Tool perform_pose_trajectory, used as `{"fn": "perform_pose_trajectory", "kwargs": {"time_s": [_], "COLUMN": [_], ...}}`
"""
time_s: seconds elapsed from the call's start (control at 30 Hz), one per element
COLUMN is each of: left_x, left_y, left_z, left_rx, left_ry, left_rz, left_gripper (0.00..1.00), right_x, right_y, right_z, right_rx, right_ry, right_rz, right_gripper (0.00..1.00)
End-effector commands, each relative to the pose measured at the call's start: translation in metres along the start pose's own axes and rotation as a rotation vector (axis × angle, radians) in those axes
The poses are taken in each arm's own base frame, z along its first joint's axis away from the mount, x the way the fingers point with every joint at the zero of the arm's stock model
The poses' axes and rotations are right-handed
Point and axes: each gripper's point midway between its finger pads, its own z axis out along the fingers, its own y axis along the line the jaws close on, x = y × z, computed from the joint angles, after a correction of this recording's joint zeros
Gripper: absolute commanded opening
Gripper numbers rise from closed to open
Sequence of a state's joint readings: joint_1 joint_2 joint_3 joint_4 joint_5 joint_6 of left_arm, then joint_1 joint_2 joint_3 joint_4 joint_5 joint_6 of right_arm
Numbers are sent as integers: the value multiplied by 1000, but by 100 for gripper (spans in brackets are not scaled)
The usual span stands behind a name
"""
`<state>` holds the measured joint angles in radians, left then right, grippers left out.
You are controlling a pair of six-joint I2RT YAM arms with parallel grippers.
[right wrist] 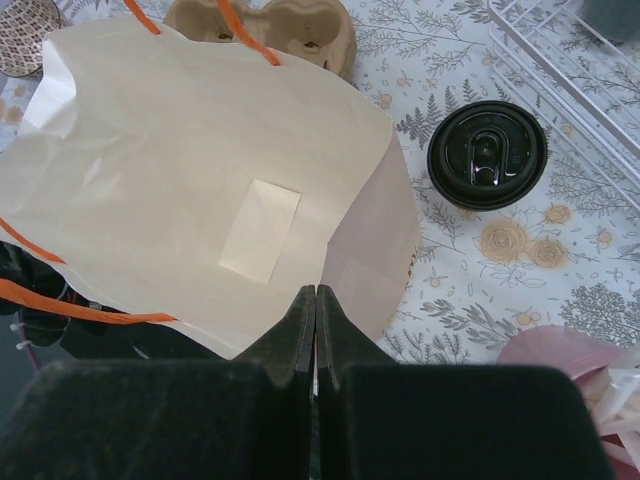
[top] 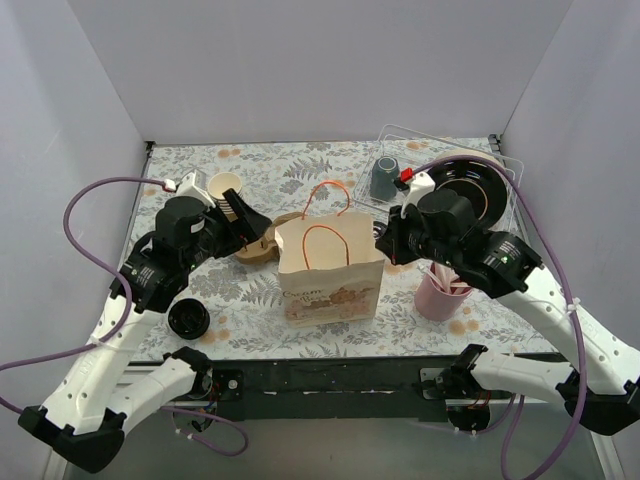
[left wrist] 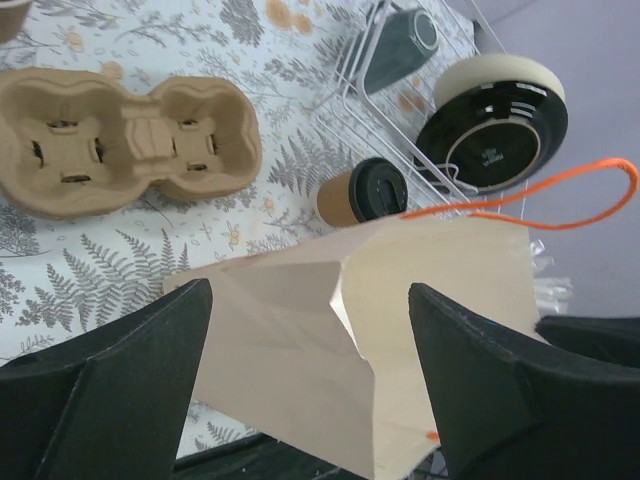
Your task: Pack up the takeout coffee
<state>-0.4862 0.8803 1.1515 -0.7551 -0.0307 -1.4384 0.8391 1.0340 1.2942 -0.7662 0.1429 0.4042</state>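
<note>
takeout coffee (right wrist: 487,155) stands upright on the floral worktop (right wrist: 520,290), just beside the open paper bag (right wrist: 200,200) and near a wire rack (right wrist: 570,90). the right gripper (right wrist: 316,300) is pressed together on the bag's rim. the left gripper (left wrist: 310,320) hangs spread wide around the bag's opposite edge, with a pulp cup carrier (left wrist: 120,140) beyond it.

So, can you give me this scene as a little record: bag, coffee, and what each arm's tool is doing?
bag: paper bag upright, mouth open, orange handles
coffee: takeout coffee lidded, standing outside the bag, beside the wire rack
left tool: open, straddling the bag's edge
right tool: shut, seemingly pinching the bag's rim
packed: not yet
</note>
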Motion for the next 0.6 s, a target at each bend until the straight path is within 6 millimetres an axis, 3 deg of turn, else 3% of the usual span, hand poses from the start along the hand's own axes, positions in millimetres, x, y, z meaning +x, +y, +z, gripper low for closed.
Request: {"fn": "perform_pose_trajectory", "kwargs": {"time_s": [0.0,0.17,0.23,0.27,0.33,0.4,0.5,0.57], "left_x": [-17,-17,-23,-22,-31,-26,-31,-33], "left_y": [20,9,8,23,25,42,51,51], "left_z": [3,23,29,37,41,53,62,66], "left_rx": [-91,-56,-76,-168,-228,-353,-457,-487], "left_ry": [-122,-117,-135,-144,-157,-142,-157,-164], "left_rz": [-56,-137,-205,-243,-273,-298,-337,-376], "left_gripper": [80,81,73,70,70,70,70,63], "right_x": [0,6,7,6,4,2,-1,-1], "right_y": [-10,-14,-16,-17,-17,-17,-15,-15], "right_z": [-12,-7,-7,-8,-9,-10,-14,-15], "right_rx": [26,16,27,30,31,29,20,15], "right_ry": [-41,-42,-47,-53,-64,-70,-86,-95], "right_rz": [-60,-117,-122,-121,-121,-119,-117,-119], "right_gripper": [1,1,1,1,3,5,7,7]}}
